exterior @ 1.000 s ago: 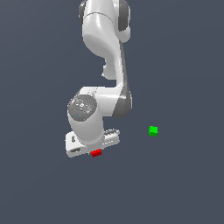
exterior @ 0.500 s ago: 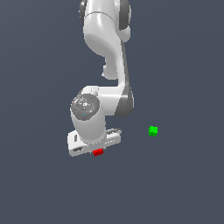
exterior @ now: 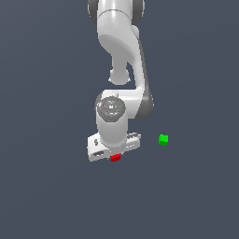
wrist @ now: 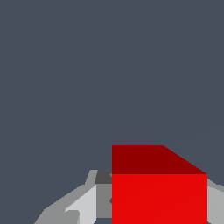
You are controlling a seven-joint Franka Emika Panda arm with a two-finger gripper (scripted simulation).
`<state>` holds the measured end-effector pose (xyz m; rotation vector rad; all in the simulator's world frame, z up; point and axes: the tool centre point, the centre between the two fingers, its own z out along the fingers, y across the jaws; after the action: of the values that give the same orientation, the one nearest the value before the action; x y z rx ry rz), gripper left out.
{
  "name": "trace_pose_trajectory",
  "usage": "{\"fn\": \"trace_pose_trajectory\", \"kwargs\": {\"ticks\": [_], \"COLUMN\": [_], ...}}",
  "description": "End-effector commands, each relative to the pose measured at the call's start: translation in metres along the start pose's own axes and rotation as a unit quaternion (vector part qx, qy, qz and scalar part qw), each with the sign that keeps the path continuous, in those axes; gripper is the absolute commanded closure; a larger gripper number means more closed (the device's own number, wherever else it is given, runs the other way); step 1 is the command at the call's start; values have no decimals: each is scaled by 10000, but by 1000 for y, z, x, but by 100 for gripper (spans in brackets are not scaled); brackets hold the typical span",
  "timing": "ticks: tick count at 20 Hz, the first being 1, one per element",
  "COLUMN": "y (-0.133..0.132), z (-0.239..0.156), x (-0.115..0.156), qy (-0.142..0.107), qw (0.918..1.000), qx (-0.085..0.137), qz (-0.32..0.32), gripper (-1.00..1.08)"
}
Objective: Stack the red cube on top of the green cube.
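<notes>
With no writing legible anywhere, gripper [exterior: 115,154] clamped on red cube [exterior: 115,158], green cube [exterior: 163,139] well apart.

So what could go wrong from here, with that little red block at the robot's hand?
The red cube sits between the gripper fingers, yet a firm grip isn't shown, so it may slip out. The green cube lies apart, toward the exterior view's right; it is tiny, so a slightly off placement could knock it or let the red cube topple.
</notes>
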<state>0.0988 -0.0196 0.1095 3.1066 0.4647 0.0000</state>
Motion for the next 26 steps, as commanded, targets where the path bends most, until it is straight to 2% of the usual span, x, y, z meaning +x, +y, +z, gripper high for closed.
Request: {"fn": "trace_pose_trajectory", "kwargs": {"ticks": [1, 18, 22, 26], "y": [-22, -215, -248, -270], "z": [3, 37, 44, 47], "x": [-3, -33, -37, -39], "qy": [3, 2, 1, 1], "qw": [10000, 10000, 10000, 10000], "qx": [1, 3, 3, 3], "qz": [-9, -10, -8, -8], "gripper": [108, 108, 108, 108]}}
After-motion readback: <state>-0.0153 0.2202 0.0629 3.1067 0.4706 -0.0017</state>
